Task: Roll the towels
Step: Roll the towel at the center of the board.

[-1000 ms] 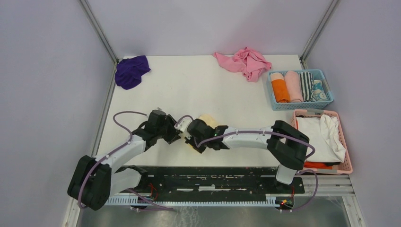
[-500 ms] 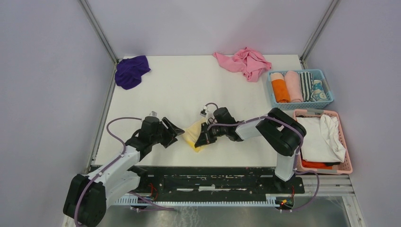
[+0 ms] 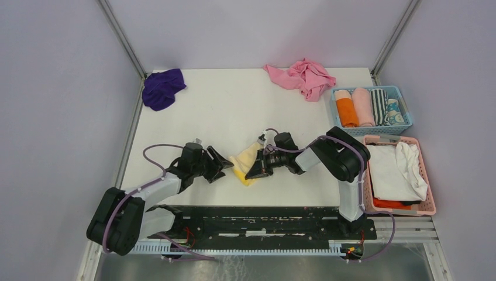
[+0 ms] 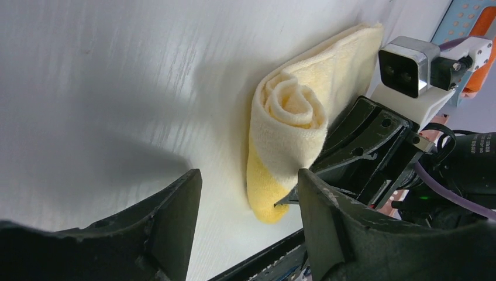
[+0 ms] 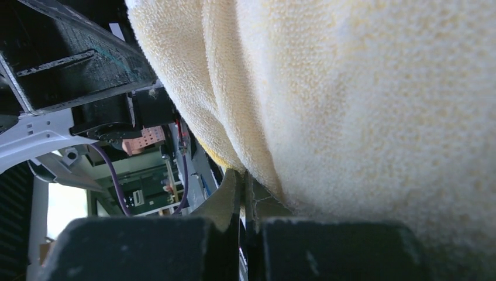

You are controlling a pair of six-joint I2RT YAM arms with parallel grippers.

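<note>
A yellow towel (image 3: pixel 245 163) lies rolled on the white table near the front middle; its spiral end (image 4: pixel 290 108) faces the left wrist camera. My left gripper (image 3: pixel 220 166) stands open just left of the roll, and its fingers (image 4: pixel 169 225) hold nothing. My right gripper (image 3: pixel 258 170) is shut, its tips (image 5: pixel 241 193) pressed against the roll's right side, low near the towel (image 5: pixel 362 88). A purple towel (image 3: pixel 162 88) sits crumpled at the back left corner. A striped roll (image 3: pixel 379 105) and a teal roll with faces (image 3: pixel 396 111) stand in the blue basket (image 3: pixel 372 130).
A crumpled pink cloth (image 3: pixel 303 77) lies at the back middle. The blue basket also holds an orange roll (image 3: pixel 347 111) and a pink roll (image 3: pixel 363 106). A pink basket (image 3: pixel 430 205) with white fabric (image 3: pixel 398 171) stands at the front right. The black base rail (image 3: pixel 257 219) runs along the front.
My left gripper opened a little wider and stayed just left of the yellow roll. The right gripper slid right along the roll, which shifted slightly right.
</note>
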